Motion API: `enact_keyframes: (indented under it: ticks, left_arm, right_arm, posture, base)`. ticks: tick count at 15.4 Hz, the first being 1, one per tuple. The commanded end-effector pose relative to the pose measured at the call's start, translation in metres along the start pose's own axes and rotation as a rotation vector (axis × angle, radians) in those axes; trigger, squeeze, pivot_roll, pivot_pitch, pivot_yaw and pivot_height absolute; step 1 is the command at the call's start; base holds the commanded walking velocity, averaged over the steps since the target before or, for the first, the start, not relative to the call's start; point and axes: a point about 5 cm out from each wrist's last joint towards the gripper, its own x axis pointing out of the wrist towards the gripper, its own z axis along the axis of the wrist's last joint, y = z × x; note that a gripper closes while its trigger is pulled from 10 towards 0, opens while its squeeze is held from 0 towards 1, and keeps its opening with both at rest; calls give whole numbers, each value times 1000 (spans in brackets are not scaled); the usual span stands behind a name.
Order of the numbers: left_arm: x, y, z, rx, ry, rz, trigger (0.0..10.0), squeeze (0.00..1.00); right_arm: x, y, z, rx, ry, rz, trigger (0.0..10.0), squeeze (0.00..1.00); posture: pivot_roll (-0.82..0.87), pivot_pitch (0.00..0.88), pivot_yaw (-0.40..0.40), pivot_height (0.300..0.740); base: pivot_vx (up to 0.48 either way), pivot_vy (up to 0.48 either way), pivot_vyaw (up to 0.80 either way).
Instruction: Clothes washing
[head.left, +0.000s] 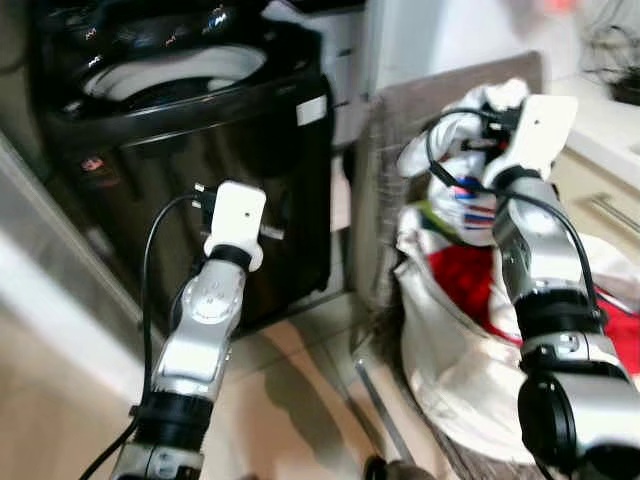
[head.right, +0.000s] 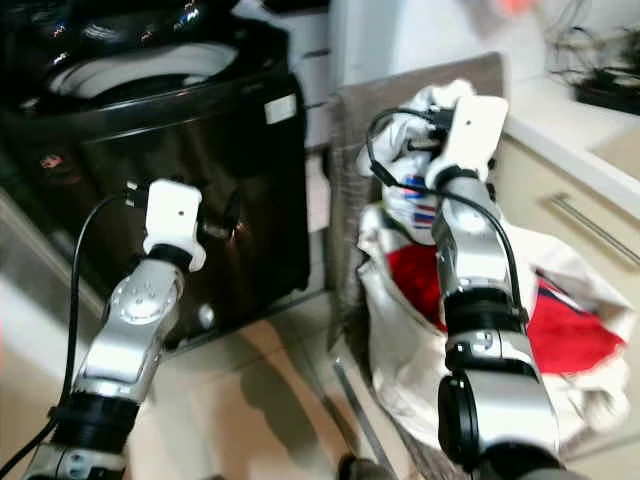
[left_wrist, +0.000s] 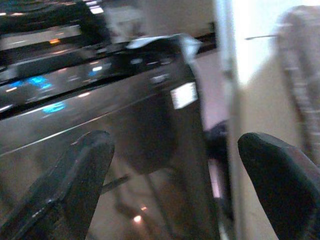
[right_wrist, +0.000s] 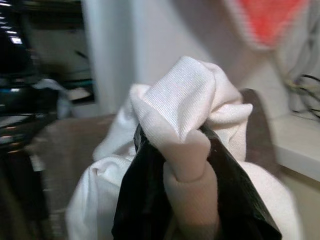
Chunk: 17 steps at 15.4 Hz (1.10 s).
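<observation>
Early stage — right gripper (right_wrist: 185, 165) fingers pinched tight on a white garment (right_wrist: 185, 100), upper right of frame above the laundry pile (head.left: 470, 330). Left gripper (left_wrist: 175, 190) spread wide, empty, facing the washing machine (head.left: 180, 150) upper left. Loading not yet done.

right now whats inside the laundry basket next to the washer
A heap of clothes: white fabric, a red garment and a striped piece. The right hand is shut on a white cloth at the top. Whatever lies beneath the heap is covered.
</observation>
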Motion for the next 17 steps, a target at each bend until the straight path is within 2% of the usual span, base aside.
enact_keyframes:
  ticks: [1, 2, 4, 7, 12, 17]
  left_arm:
    - [1, 5, 0, 7, 0, 52, 10000, 0]
    - [1, 2, 0, 5, 2, 52, 10000, 0]
    - [-1, -1, -2, 63, 8, 96, 10000, 0]
    - [-3, 4, -7, 58, 32, 148, 10000, 0]
    - [-5, 9, -9, 63, 42, 195, 10000, 0]
    - [-9, 12, -11, 88, 58, 216, 10000, 0]
  right_arm:
    - [-3, 11, 1, -4, -19, 45, 0, 357]
    - [-11, 22, -11, 2, 10, 121, 0, 369]
    - [-24, 40, -30, -32, 57, 218, 0, 298]
    - [-32, 47, -42, -49, 95, 254, 0, 282]
    - [-21, 53, -30, -49, 53, 282, 0, 318]
    - [-19, 52, -43, -28, 115, 279, 0, 349]
  posture:
    - [-85, 19, 18, 740]
    - [-80, 18, 12, 740]
    - [-73, 17, 8, 740]
    - [-61, 12, -3, 740]
    - [-31, 0, -31, 740]
    - [-1, 0, -45, 740]
  base:
    - [0, 0, 688]
    - [0, 0, 425]
    - [0, 0, 413]
    - [0, 0, 410]
    - [0, 0, 409]
    - [0, 0, 403]
